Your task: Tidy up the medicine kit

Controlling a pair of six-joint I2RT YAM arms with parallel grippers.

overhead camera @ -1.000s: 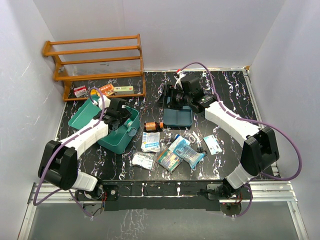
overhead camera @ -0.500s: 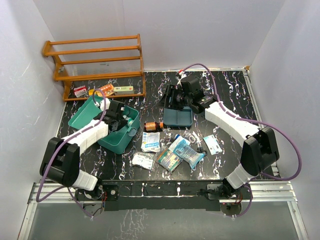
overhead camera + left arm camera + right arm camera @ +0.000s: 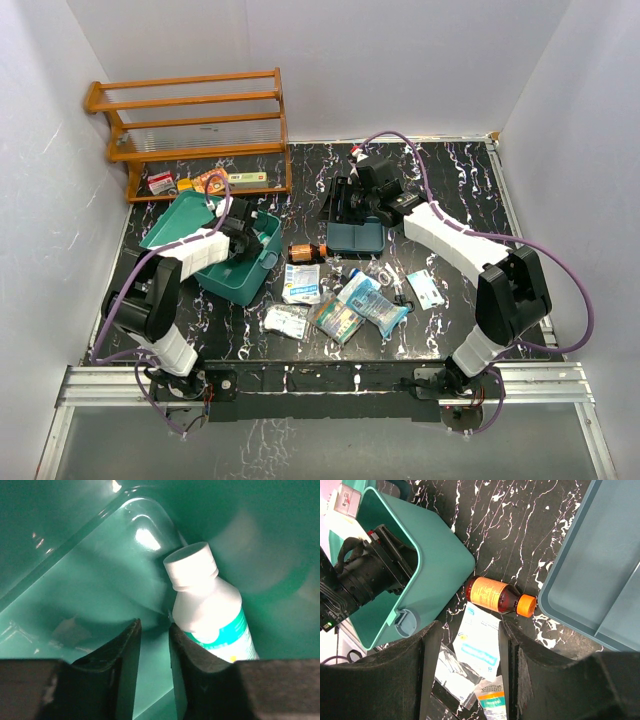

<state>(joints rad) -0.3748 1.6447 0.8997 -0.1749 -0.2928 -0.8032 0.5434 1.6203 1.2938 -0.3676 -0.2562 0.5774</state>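
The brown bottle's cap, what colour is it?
The cap is orange; the right wrist view shows it best.

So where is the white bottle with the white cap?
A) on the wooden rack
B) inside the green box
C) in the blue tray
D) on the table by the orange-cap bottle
B: the left wrist view shows the white bottle lying inside the green box, against its wall.
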